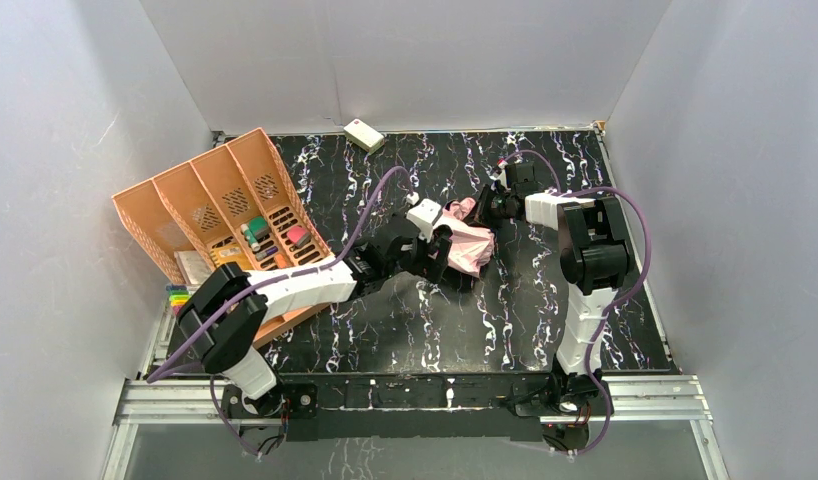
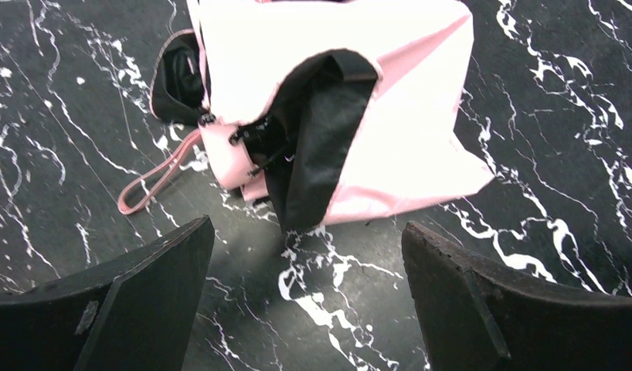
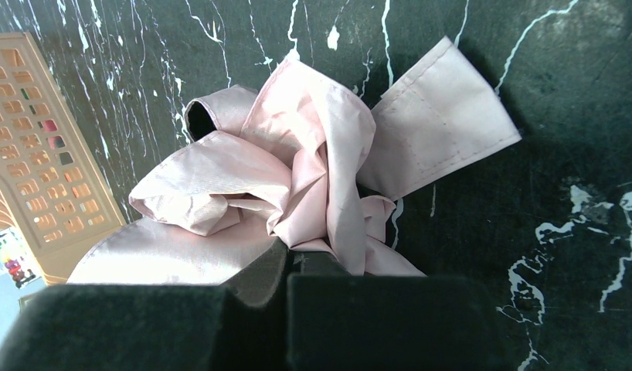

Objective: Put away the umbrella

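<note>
One orange divided basket (image 1: pixel 225 200) sat tilted at the far left of the black marbled table (image 2: pixel 529 116). Next, the left gripper (image 2: pixel 304 232) hung released, jaws wide, just short of the umbrella (image 2: pixel 336 100). The umbrella lay crumpled mid-table, its pink handle (image 2: pixel 224 154) and strap (image 2: pixel 154 182) nearest those jaws. Rightmost, the right gripper (image 3: pixel 286 267) was clenched on a fold of its pink fabric.

The black marbled table (image 1: pixel 505 330) carried the crumpled pink umbrella (image 1: pixel 472 248) just ahead of my left hand (image 2: pixel 304 251) — an orange divided basket (image 1: pixel 185 205) sat off to its left, a small cream box (image 1: pixel 363 134) far beyond.
</note>
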{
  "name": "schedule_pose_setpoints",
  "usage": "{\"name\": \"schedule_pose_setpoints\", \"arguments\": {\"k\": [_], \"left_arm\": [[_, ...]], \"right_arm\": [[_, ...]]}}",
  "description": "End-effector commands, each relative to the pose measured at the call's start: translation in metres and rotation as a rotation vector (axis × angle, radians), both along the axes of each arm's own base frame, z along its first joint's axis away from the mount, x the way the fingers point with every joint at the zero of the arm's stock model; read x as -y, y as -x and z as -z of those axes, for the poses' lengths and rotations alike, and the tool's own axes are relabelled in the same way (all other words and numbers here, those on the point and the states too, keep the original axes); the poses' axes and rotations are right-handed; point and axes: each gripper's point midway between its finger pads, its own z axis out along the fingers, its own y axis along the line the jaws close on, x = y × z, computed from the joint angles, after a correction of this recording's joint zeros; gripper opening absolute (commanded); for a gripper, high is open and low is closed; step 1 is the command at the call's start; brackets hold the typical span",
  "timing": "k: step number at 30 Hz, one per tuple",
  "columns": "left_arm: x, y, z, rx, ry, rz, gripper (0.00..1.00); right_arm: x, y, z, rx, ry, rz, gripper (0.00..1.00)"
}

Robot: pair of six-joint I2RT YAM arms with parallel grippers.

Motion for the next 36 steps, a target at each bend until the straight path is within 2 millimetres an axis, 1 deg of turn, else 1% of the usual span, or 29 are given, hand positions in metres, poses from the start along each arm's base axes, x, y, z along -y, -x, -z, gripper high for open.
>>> {"name": "schedule_pose_setpoints", "arguments": {"k": [1, 4, 6, 8, 13, 16, 17, 18, 19, 21, 22, 25, 27, 28, 31, 34, 36], "left_arm": [[0.006, -0.024, -0.030, 0.108, 0.018, -0.042, 0.86], [0.013, -0.025, -0.028, 0.102, 0.022, -0.021, 0.72], [0.018, -0.025, -0.024, 0.091, 0.022, -0.004, 0.65], [0.022, -0.026, -0.020, 0.086, 0.021, 0.003, 0.62], [0.027, -0.029, -0.010, 0.070, 0.012, 0.017, 0.58], [0.027, -0.031, -0.006, 0.061, 0.010, 0.023, 0.52], [0.027, -0.032, -0.005, 0.060, 0.010, 0.022, 0.46], [0.026, -0.033, -0.007, 0.059, 0.012, 0.022, 0.38], [0.026, -0.033, -0.008, 0.060, 0.015, 0.022, 0.31], [0.026, -0.033, -0.017, 0.067, 0.028, 0.027, 0.25], [0.026, -0.032, -0.023, 0.071, 0.039, 0.032, 0.22], [0.031, -0.027, -0.042, 0.075, 0.068, 0.068, 0.11], [0.037, -0.021, -0.057, 0.068, 0.077, 0.115, 0.05], [0.041, -0.015, -0.065, 0.056, 0.093, 0.154, 0.02], [0.051, 0.003, -0.089, 0.024, 0.152, 0.245, 0.00], [0.053, 0.015, -0.108, 0.003, 0.190, 0.289, 0.00], [0.052, 0.024, -0.117, -0.018, 0.204, 0.316, 0.00]], "right_arm": [[0.033, 0.016, 0.051, -0.105, 0.166, 0.051, 0.00], [0.033, 0.016, 0.051, -0.105, 0.166, 0.049, 0.00], [0.033, 0.016, 0.051, -0.105, 0.165, 0.049, 0.00], [0.032, 0.017, 0.052, -0.108, 0.164, 0.048, 0.00], [0.032, 0.017, 0.052, -0.107, 0.163, 0.046, 0.00], [0.032, 0.017, 0.051, -0.104, 0.162, 0.044, 0.00], [0.032, 0.017, 0.050, -0.104, 0.161, 0.044, 0.00], [0.032, 0.017, 0.050, -0.104, 0.161, 0.045, 0.00], [0.032, 0.017, 0.051, -0.105, 0.163, 0.044, 0.00], [0.032, 0.017, 0.051, -0.103, 0.165, 0.045, 0.00], [0.033, 0.017, 0.051, -0.104, 0.166, 0.045, 0.00], [0.032, 0.018, 0.053, -0.107, 0.163, 0.043, 0.00], [0.032, 0.018, 0.054, -0.109, 0.164, 0.044, 0.00], [0.032, 0.018, 0.054, -0.109, 0.164, 0.044, 0.00], [0.032, 0.018, 0.055, -0.111, 0.166, 0.043, 0.00], [0.032, 0.018, 0.055, -0.111, 0.166, 0.043, 0.00], [0.032, 0.019, 0.056, -0.115, 0.166, 0.044, 0.00]]}}
